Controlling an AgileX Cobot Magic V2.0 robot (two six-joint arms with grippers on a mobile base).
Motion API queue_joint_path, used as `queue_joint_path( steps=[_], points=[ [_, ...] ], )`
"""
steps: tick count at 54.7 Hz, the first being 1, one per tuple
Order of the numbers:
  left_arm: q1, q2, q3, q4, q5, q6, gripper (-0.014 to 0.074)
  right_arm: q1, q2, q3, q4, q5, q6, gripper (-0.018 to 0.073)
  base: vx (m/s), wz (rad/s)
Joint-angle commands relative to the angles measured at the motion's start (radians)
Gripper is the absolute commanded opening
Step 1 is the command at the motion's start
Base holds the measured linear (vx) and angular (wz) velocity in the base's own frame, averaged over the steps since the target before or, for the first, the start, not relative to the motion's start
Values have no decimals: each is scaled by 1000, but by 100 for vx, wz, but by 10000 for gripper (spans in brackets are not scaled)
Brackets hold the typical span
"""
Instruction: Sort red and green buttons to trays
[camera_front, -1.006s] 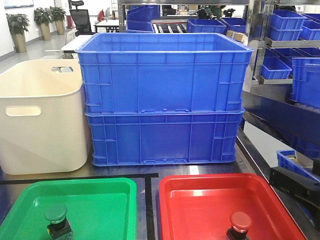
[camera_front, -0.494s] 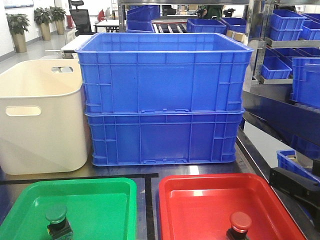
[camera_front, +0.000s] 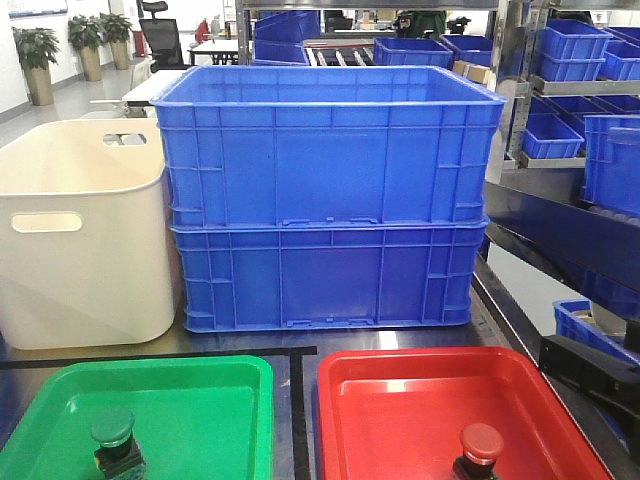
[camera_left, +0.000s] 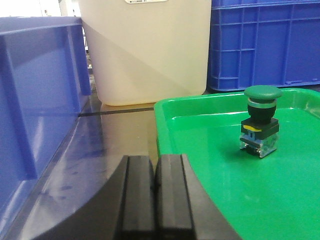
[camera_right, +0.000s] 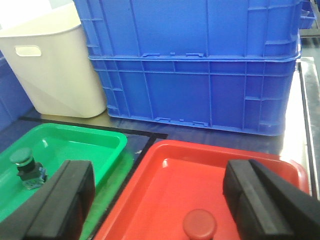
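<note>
Green-capped push button (camera_left: 261, 121) sits in the glossy green tray (camera_left: 200, 165), red-capped button (camera_right: 199, 224) in the red tray (camera_right: 165, 190). Left claw (camera_left: 155, 192) closed, right claw (camera_right: 157, 200) spread wide, both empty: sorting looks finished, only retreat remains.

Green tray (camera_left: 210, 165) and red tray (camera_right: 165, 185): glossy smooth plastic, showing light reflections. Blue crates (camera_front: 325, 200): ribbed moulded plastic, semi-matt. Cream tub (camera_front: 80, 250): smooth plastic, low sheen. Table surface (camera_left: 100, 145): dark, polished, reflective. Gripper fingers (camera_right: 260, 200): matt black. Green button (camera_left: 262, 94) cap: smooth, matt.
</note>
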Motion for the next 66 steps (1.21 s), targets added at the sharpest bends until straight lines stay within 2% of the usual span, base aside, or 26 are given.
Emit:
queue_joint_path(
  steps=[1,3,8,14,19,23,32,39,47,50,52,66],
  points=[
    [3,-14,-20,0,-75,-6,-7,-4,-25,-33,-59,-70,37,557,0,0],
    [3,-14,-20,0,-75,-6,-7,-4,-36,-29,-109,-70,85,536,0,0],
    [3,-14,-20,0,-75,-6,-7,-4,-90,28,-278,-124,297,459,0,0],
    [3,-14,-20,0,-74,-6,-7,-4,-190,158,-494,-278,486,369,0,0],
    [3,-14,-20,0,-74,-6,-7,-5,-275,285,-650,-425,552,280,0,0],
    [3,-14,-20,0,-74,-6,-7,-23,-349,390,-722,-507,551,185,0,0],
    [3,-14,-20,0,-74,-6,-7,-115,-484,591,-700,-544,551,-16,0,0],
    [3,-14,-20,0,-74,-6,-7,-155,-582,737,-703,-547,551,-15,0,0],
    [3,-14,-20,0,-74,-6,-7,-159,-715,891,-661,-547,552,-13,0,0],
    [3,-14,-20,0,-74,-6,-7,-159,-774,883,-649,-432,551,-12,0,0],
    [3,-13,-20,0,-75,-6,-7,-163,-766,884,-652,-412,550,-12,0,0],
    [3,-14,-20,0,-72,-6,-6,-168,-760,885,-653,-458,551,-11,0,0]
  ],
)
